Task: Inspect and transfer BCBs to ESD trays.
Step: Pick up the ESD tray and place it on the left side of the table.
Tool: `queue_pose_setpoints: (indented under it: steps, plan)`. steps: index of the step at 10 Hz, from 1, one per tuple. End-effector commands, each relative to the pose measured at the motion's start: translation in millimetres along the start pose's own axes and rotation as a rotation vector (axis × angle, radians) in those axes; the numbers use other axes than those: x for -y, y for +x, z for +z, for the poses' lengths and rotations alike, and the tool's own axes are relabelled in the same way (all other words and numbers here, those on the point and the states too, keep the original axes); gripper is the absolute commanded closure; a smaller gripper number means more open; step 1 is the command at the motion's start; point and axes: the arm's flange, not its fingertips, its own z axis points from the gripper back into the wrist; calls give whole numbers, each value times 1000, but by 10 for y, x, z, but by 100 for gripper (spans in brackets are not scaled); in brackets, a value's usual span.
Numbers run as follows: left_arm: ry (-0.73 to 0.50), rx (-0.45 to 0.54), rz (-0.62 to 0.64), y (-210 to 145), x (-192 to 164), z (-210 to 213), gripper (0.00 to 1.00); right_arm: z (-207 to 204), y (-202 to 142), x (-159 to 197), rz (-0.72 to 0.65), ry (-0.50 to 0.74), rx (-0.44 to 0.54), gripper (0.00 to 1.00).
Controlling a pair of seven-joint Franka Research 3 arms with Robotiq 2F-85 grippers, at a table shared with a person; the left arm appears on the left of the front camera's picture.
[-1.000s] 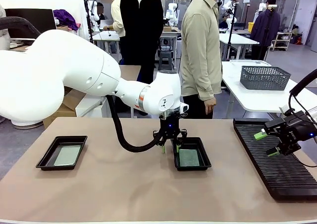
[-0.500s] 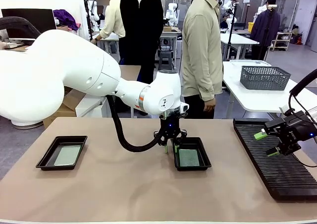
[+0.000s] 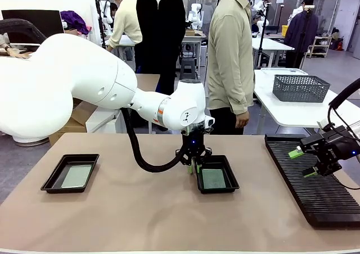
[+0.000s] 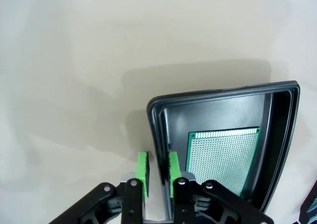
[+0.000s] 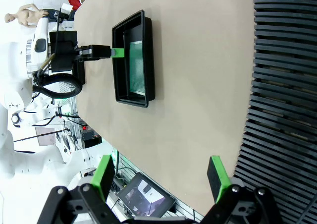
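The left tool stands over the left rim of the middle ESD tray, which sits around the centre of the bench. In the left wrist view its two green pads straddle the tray's raised wall, one outside on the bench side and one inside, with only a narrow gap between them; whether they already pinch the rim cannot be told. That placement suggests the tray itself is meant to be gripped by its edge, perhaps to drag or reposition it, since the flared rim is the only part a narrow grip can catch. A BCB lies flat on this tray's floor, set toward the side away from the pads, so the tool does not touch the board.

A second ESD tray rests near the left edge of the bench, with another BCB lying flat inside it. Both boards thus appear already transferred.

The right tool hangs with its fingers spread wide and nothing between them, above the long black ribbed rack at the right edge of the bench. It seems parked there out of the left arm's way. A person stands at the far edge of the bench, hand hanging loose.
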Motion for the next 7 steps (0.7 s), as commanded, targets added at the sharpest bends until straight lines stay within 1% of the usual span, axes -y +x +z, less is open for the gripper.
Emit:
queue_pose_setpoints:
  steps: [1,2,3,4,5,6,7]
  plan:
    - [12,30,-3,-47,-27,15,83,3,2,-16,-7,-1,6,0]
    - [9,29,-2,-44,-26,7,86,3,2,-16,-7,-1,6,0]
    - [6,28,-1,-39,-27,3,83,3,2,-16,-7,-1,6,0]
    - [4,30,-2,-38,-18,4,93,3,2,-16,-7,-1,6,0]
    - [6,31,-4,-36,-9,7,90,3,2,-16,-7,-1,6,0]
    - [5,30,-5,-34,-6,0,100,3,2,-16,-7,-1,6,0]
    - [3,29,-3,-33,-11,-6,97,3,2,-16,-7,-1,6,0]
